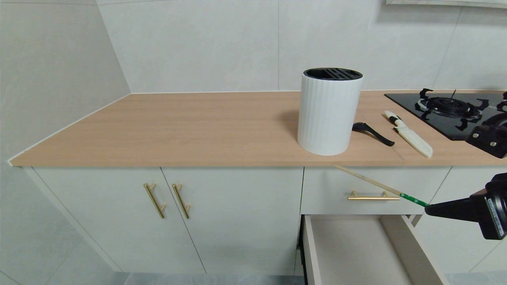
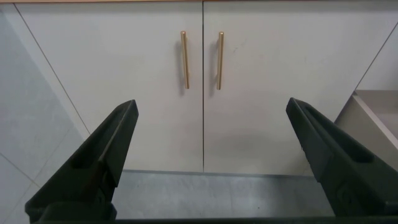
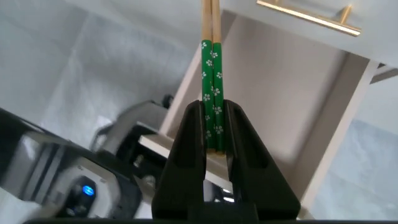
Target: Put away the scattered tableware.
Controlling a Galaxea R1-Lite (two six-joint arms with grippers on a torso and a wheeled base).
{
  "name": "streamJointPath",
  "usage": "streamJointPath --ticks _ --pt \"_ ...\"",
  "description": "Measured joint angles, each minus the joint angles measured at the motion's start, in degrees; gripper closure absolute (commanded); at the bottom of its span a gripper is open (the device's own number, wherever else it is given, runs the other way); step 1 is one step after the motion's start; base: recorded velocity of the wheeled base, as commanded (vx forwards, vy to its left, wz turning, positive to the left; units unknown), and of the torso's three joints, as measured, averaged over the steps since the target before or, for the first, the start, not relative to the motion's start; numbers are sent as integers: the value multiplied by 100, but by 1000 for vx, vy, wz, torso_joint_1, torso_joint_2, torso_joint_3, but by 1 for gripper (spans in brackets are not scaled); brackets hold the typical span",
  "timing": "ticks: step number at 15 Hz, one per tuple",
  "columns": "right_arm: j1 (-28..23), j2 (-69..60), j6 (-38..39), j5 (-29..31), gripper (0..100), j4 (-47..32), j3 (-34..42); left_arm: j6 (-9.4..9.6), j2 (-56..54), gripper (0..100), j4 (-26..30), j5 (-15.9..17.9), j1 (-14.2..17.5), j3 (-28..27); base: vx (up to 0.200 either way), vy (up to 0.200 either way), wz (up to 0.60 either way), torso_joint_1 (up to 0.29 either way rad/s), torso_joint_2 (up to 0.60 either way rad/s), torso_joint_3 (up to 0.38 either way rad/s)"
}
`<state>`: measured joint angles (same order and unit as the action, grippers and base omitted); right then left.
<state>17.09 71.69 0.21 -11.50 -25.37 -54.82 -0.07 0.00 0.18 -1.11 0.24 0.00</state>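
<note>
A pair of chopsticks point(image 1: 376, 183) point(image 3: 211, 62) is pinched between the fingers of the right gripper point(image 1: 429, 206) point(image 3: 213, 112) at the lower right of the head view. The sticks are of pale wood, with green ends printed with small white flowers, and it is by these green ends that they are held. From the gripper they slant up and to the left, across the front of a closed drawer point(image 1: 324, 190) with a brass handle, and their tips reach the edge of the counter point(image 1: 198, 126).

Below them, at the bottom right, an open drawer point(image 1: 311, 253) point(image 3: 292, 93) is pulled out; its pale floor and side walls are seen.

The left gripper point(image 2: 211, 109) is spread wide before two white cabinet doors point(image 2: 205, 106) with upright brass handles.

Farther back, right of centre on the wooden counter, a white ribbed holder point(image 1: 328, 113) stands upright, and dark slots are seen in its black top. Just to its right a black utensil point(image 1: 374, 133) lies flat, and beside that a knife point(image 1: 410, 134) with a white blade. A black gas stove point(image 1: 447, 109) is set into the counter at the far right.
</note>
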Motion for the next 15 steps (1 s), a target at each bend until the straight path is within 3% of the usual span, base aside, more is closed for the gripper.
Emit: streamJointPath --ticks 5,15 --pt "2 162 -54 1 100 9 99 0 0 0 0 0 0 0 0 0 0 -44 108 61" --pt "11 319 -187 6 100 49 185 0 0 0 -2 0 0 0 0 0 0 -150 448 290"
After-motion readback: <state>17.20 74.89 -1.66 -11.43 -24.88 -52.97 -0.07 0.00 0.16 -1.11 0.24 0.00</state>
